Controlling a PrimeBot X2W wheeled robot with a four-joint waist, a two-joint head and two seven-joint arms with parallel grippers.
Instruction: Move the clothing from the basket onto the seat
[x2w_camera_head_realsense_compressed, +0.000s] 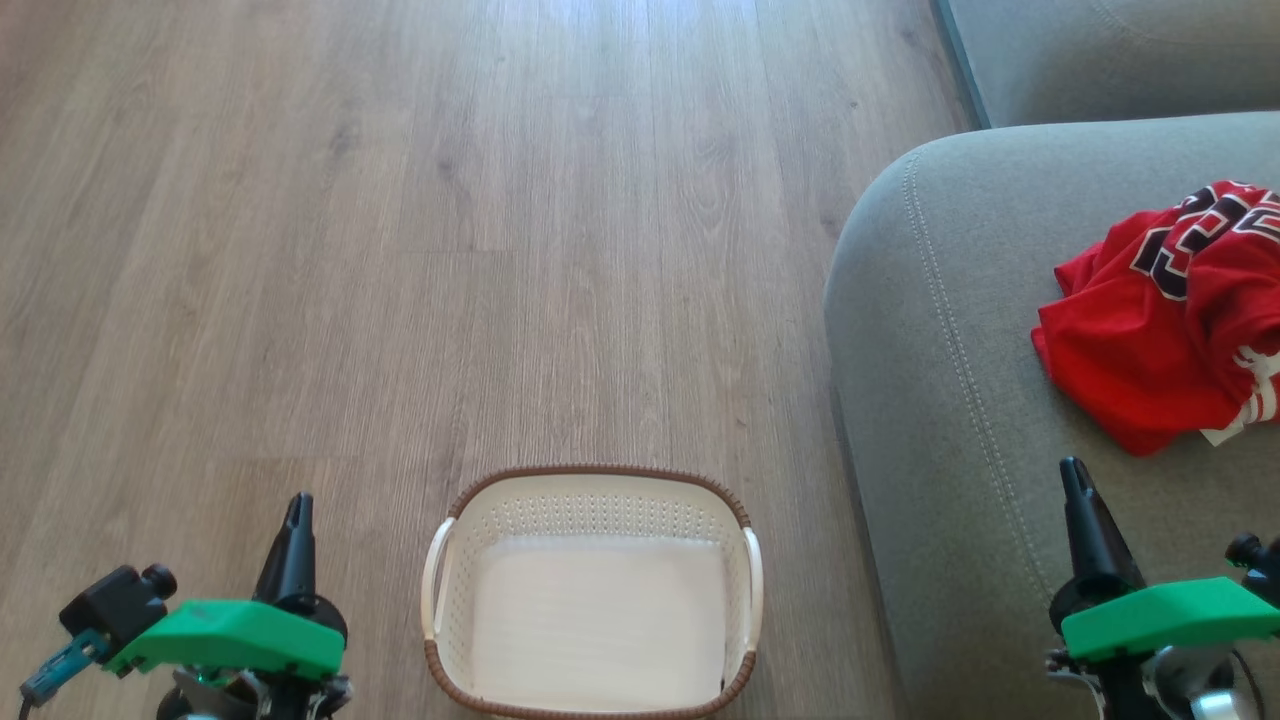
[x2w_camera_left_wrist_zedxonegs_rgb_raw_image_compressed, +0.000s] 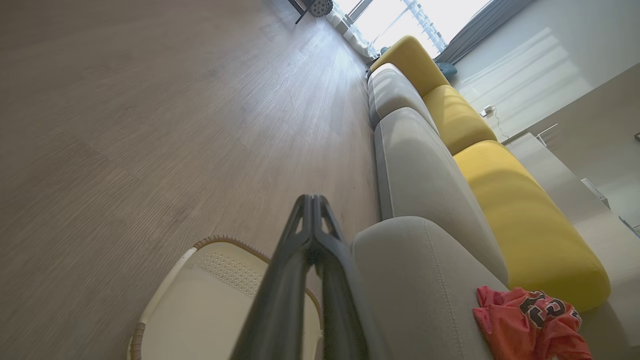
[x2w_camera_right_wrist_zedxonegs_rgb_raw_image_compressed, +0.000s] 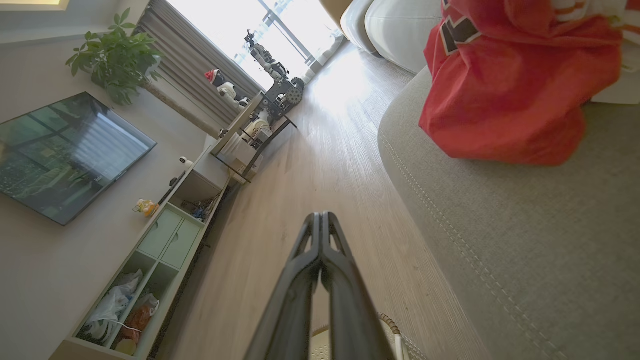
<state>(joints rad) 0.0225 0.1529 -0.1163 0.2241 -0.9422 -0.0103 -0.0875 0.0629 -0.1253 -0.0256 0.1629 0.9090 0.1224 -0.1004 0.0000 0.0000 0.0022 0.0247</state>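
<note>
The red clothing (x2w_camera_head_realsense_compressed: 1170, 310), a crumpled jersey with black-and-white numbers, lies on the grey seat (x2w_camera_head_realsense_compressed: 950, 400) at the right; it also shows in the wrist views (x2w_camera_left_wrist_zedxonegs_rgb_raw_image_compressed: 530, 325) (x2w_camera_right_wrist_zedxonegs_rgb_raw_image_compressed: 505, 95). The white basket (x2w_camera_head_realsense_compressed: 595, 595) with its brown rim stands on the floor at bottom centre, nothing inside it. My left gripper (x2w_camera_head_realsense_compressed: 298, 503) is shut and holds nothing, left of the basket. My right gripper (x2w_camera_head_realsense_compressed: 1072, 468) is shut and holds nothing, over the seat just below the jersey. Both pairs of fingers meet at the tips in the left wrist view (x2w_camera_left_wrist_zedxonegs_rgb_raw_image_compressed: 311, 200) and the right wrist view (x2w_camera_right_wrist_zedxonegs_rgb_raw_image_compressed: 320, 217).
Wooden floor (x2w_camera_head_realsense_compressed: 400, 250) stretches ahead and to the left. More grey cushions (x2w_camera_left_wrist_zedxonegs_rgb_raw_image_compressed: 415, 165) and yellow backrests (x2w_camera_left_wrist_zedxonegs_rgb_raw_image_compressed: 520, 220) run along the sofa. A TV (x2w_camera_right_wrist_zedxonegs_rgb_raw_image_compressed: 65, 155), a low cabinet (x2w_camera_right_wrist_zedxonegs_rgb_raw_image_compressed: 165, 240) and a plant (x2w_camera_right_wrist_zedxonegs_rgb_raw_image_compressed: 115, 60) line the opposite wall.
</note>
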